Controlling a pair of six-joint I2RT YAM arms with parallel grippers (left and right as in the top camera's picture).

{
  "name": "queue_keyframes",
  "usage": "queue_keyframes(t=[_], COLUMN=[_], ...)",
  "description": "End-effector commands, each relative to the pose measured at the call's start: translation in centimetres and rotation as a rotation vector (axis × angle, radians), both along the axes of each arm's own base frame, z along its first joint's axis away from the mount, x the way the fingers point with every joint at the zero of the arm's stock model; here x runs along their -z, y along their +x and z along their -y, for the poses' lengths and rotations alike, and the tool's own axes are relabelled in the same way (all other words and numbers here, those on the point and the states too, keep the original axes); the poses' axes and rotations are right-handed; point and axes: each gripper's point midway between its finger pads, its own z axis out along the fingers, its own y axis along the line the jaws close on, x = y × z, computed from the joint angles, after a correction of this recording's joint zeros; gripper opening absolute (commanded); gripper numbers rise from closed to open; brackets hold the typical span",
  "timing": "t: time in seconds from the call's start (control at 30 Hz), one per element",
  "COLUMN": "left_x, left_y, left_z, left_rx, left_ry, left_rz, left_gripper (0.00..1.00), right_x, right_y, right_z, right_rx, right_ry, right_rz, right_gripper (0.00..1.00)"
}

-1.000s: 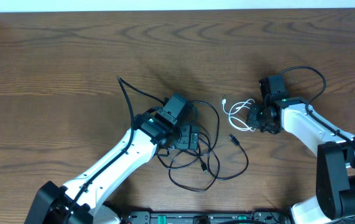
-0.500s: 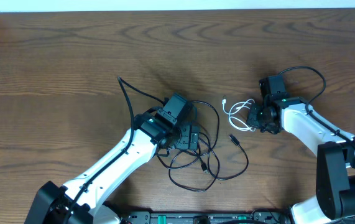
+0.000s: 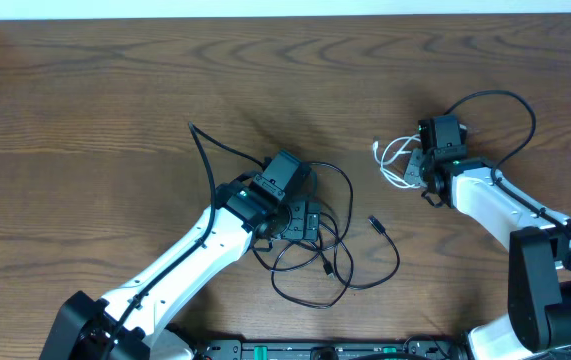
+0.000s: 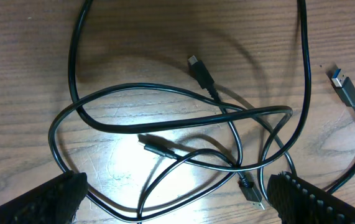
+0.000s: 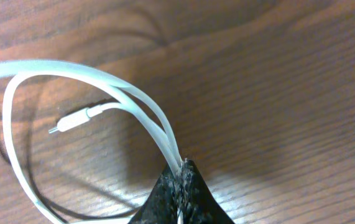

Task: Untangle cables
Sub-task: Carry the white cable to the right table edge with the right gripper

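White cable [image 3: 393,160] lay well apart from the others on the right of the wooden table [image 3: 115,90], pinched in the clenched tips of the right gripper [image 5: 182,180]. Black cables [image 4: 183,137] sat in one crossed, looping heap near the middle, under the left gripper [image 3: 298,216], whose jaws stood wide and held nothing. By my judgement the white one was freed, and the black tangle remained.

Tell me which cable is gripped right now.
The white cable: the shut right gripper pinches its strands together. The black cables lie loose on the table beneath the open left gripper.
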Motion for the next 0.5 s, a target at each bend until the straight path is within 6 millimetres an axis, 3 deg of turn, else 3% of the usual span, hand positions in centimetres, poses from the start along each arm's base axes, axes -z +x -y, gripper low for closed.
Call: queue_keyframes(t=[0.0, 0.1, 0.27, 0.4, 0.47], left_x=[-0.5, -0.5, -0.5, -0.5, -0.5], left_y=[0.5, 0.5, 0.5, 0.5, 0.5], left_z=[0.0, 0.0, 0.0, 0.0, 0.0], left_rx=[0.003, 0.003, 0.003, 0.003, 0.003], left_ry=[0.003, 0.003, 0.003, 0.003, 0.003], left_rz=[0.021, 0.021, 0.021, 0.021, 0.021], left_gripper=[0.98, 0.98, 0.98, 0.98, 0.98], right_x=[0.0, -0.4, 0.0, 1.0, 1.5], right_y=[0.0, -0.3, -1.7, -5.2, -6.5], right_z=[1.9, 4.9, 8.4, 13.2, 14.4], right_rx=[0.040, 0.119, 0.248, 0.521, 0.604], right_ry=[-0.109, -0.207, -0.197, -0.133, -0.066], right_rz=[0.009, 0.008, -0.041, -0.125, -0.159], right_gripper=[0.01, 0.01, 0.01, 0.01, 0.01])
